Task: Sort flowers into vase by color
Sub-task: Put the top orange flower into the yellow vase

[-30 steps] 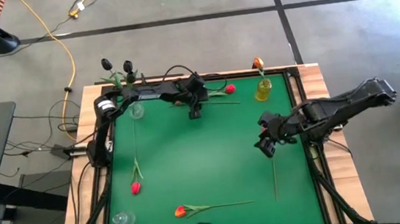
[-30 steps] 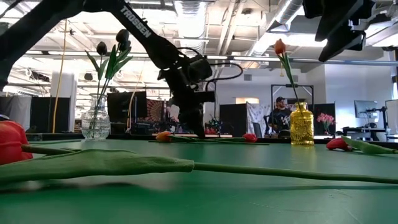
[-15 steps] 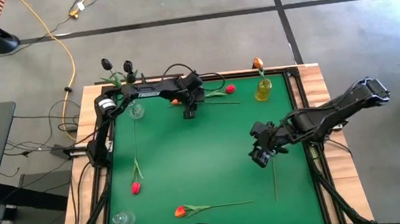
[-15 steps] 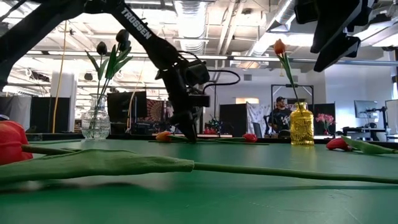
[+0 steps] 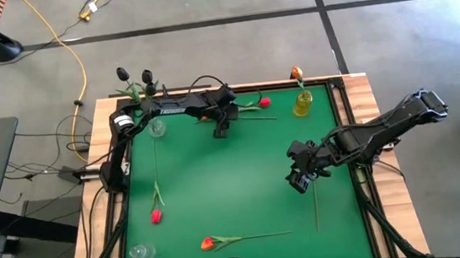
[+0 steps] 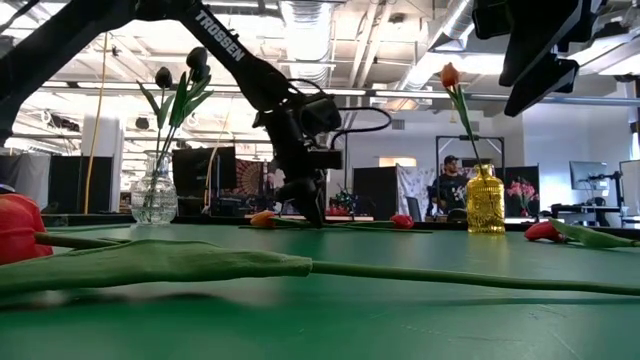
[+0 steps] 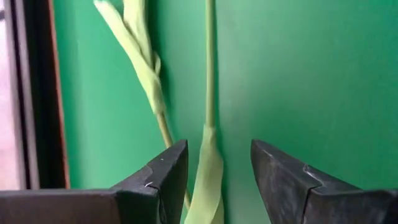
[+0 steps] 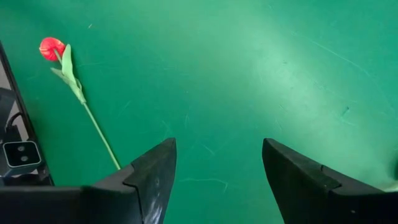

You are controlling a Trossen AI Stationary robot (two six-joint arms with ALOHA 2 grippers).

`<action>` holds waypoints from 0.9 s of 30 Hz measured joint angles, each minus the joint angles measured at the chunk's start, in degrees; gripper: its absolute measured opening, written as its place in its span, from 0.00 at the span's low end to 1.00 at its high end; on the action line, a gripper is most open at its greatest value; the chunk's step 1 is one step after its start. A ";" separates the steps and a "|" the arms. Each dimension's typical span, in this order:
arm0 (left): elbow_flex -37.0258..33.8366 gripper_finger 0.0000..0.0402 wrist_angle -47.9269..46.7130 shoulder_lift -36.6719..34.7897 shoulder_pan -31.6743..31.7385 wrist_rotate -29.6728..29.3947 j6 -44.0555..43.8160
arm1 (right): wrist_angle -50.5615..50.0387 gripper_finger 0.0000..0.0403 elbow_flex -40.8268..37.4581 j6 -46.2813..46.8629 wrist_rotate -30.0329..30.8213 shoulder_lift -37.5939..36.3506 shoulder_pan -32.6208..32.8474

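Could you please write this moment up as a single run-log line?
left gripper: open, low over green stem near table's far edge | right gripper: open, above mat, empty | black tulips: in clear vase | yellow vase: orange tulip

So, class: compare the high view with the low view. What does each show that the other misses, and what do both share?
Only the high view shows the small clear vase at the table's near left corner. Only the low view shows a person in the room behind. Both share the yellow vase holding an orange tulip, and the left gripper, open, low over stems.
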 joint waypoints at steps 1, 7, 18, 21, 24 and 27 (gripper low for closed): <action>-0.01 0.41 -0.49 0.00 0.37 0.78 0.16 | 0.00 0.66 0.00 -0.13 0.00 0.00 0.00; 0.07 0.41 -3.81 0.48 2.04 3.81 0.13 | 0.02 0.66 0.00 -0.26 0.00 0.00 0.00; 0.14 0.19 -5.01 1.25 1.74 1.96 -1.12 | 1.09 0.66 0.00 -0.23 -0.04 -0.02 -0.02; 0.38 0.06 -4.87 1.27 0.96 -1.24 -1.64 | 1.35 0.66 0.00 -0.23 -0.04 -0.02 -0.02; 2.14 0.03 -6.98 1.37 0.50 -2.11 -2.45 | 1.72 0.66 0.00 -0.26 -0.04 -0.02 -0.02; 5.06 0.03 -11.40 1.44 -0.25 -3.57 -2.47 | 2.15 0.66 0.00 -1.38 -0.04 -0.02 -0.04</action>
